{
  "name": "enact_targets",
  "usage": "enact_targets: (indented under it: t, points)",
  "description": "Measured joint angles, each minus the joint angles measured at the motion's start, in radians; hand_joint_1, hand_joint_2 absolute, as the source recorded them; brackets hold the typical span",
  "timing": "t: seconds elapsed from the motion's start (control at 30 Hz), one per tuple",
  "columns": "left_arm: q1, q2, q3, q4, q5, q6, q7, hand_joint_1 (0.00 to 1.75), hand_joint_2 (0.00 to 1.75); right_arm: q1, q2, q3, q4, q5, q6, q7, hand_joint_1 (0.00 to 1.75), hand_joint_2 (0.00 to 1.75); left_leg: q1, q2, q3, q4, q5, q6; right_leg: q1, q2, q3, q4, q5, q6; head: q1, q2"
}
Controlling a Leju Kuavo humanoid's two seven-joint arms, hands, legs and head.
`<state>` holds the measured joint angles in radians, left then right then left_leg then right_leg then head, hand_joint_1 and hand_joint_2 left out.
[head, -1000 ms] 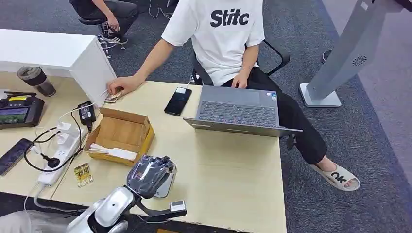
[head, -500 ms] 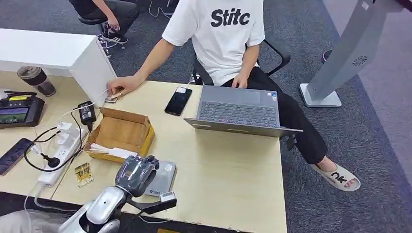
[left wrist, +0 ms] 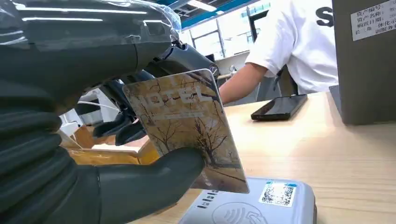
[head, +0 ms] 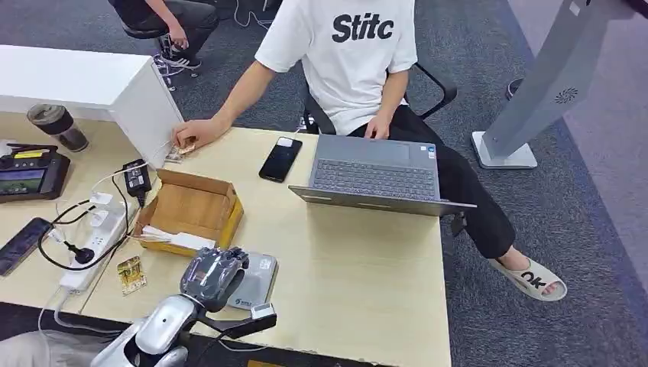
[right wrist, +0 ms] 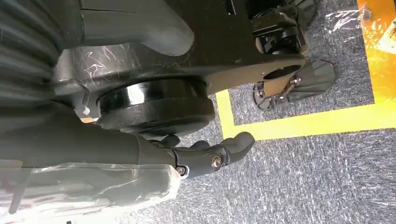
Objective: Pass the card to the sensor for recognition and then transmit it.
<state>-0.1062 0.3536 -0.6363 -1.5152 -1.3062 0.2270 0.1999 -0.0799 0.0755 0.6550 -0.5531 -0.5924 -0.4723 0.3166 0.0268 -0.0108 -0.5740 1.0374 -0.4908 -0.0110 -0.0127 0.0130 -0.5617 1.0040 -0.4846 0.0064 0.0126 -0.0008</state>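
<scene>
Left hand: the robot's left hand (head: 214, 274) hovers over the near edge of the table (head: 359, 267), its thumb and fingers (left wrist: 140, 189) pinching a card.
Card: the card (left wrist: 187, 126), printed with bare trees and the word "HOTEL", stands nearly upright in the grip, its lower edge just above the sensor; whether it touches cannot be told.
Sensor: the flat grey sensor (head: 256, 277) lies on the table under the left hand, a QR sticker (left wrist: 279, 193) on its top face.
Right hand: the right hand (right wrist: 205, 156) hangs over grey carpet marked with yellow tape (right wrist: 303, 123), its fingers loosely curled with gaps between them and holding nothing.
Person: a person in a white T-shirt (head: 344, 53) sits at the far side of the table, 1 hand (head: 195, 134) resting on the table top near a white cabinet (head: 92, 88).
Table, centre: an open laptop (head: 374, 177) sits in front of the person, with a black phone (head: 280, 158) just beside it.
Table, left: an open cardboard box (head: 191, 210) stands beyond the sensor; a white power strip (head: 95, 245) with black cables lies beside the box, and a small yellow packet (head: 131, 274) lies near the left hand.
Far left: a dark tumbler (head: 57, 126), a handheld controller (head: 30, 174) and a second phone (head: 23, 245) occupy the neighbouring surface.
</scene>
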Motion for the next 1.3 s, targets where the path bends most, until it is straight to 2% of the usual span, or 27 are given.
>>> enact_targets:
  t: [0.3,0.93,1.3]
  points:
    - [0.01,0.0,0.0,0.003,-0.02,0.0,-0.004,1.75,1.75,0.009,0.003,-0.022,0.002,0.009,0.0,-0.003,0.0,1.75,0.0,0.0,0.0,0.0,0.0,0.0,0.0,0.0,0.0,0.0,0.0,0.0,0.0,0.0]
    - [0.009,-0.036,-0.003,0.06,0.013,-0.008,-0.042,1.75,1.75,-0.034,0.059,-0.149,0.091,0.139,0.0,0.012,0.0,1.75,0.0,0.0,0.0,0.0,0.0,0.0,0.0,0.0,0.0,0.0,0.0,0.0,0.0,0.0]
    - [0.011,-0.046,-0.003,0.077,0.021,-0.008,-0.045,1.75,1.75,-0.033,0.071,-0.168,0.087,0.208,0.0,0.039,0.0,1.75,0.0,0.0,0.001,0.0,0.0,0.0,0.0,-0.001,0.001,0.0,0.0,0.0,0.0,0.0]
